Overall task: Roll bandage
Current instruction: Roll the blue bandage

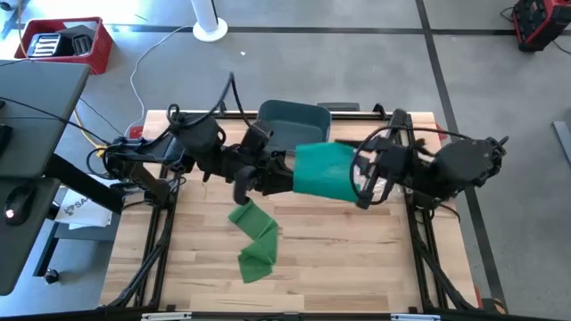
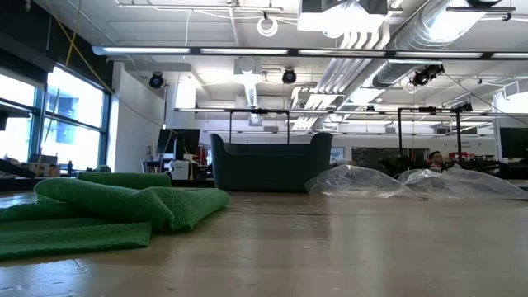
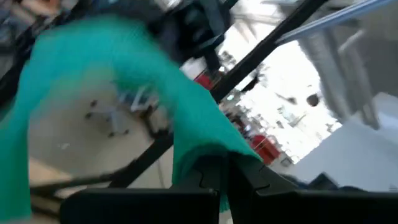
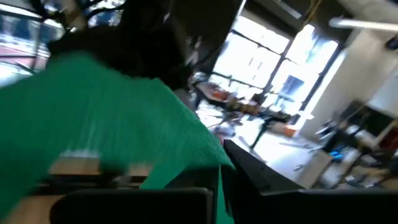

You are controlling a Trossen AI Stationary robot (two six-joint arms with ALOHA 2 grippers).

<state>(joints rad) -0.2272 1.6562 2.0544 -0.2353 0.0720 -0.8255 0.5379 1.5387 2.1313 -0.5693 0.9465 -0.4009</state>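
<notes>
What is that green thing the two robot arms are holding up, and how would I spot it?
Look at the wooden table, just in front of the dark bin at its far edge. Between the left gripper and the right gripper a green bandage is stretched in the air. A separate, darker green cloth lies folded on the wood, the only green thing there.

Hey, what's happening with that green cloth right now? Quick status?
Left gripper shut on the green bandage, held above the table. Right gripper at its other edge. Cloth spans between the two. Dark bin behind, nothing blocking.
</notes>
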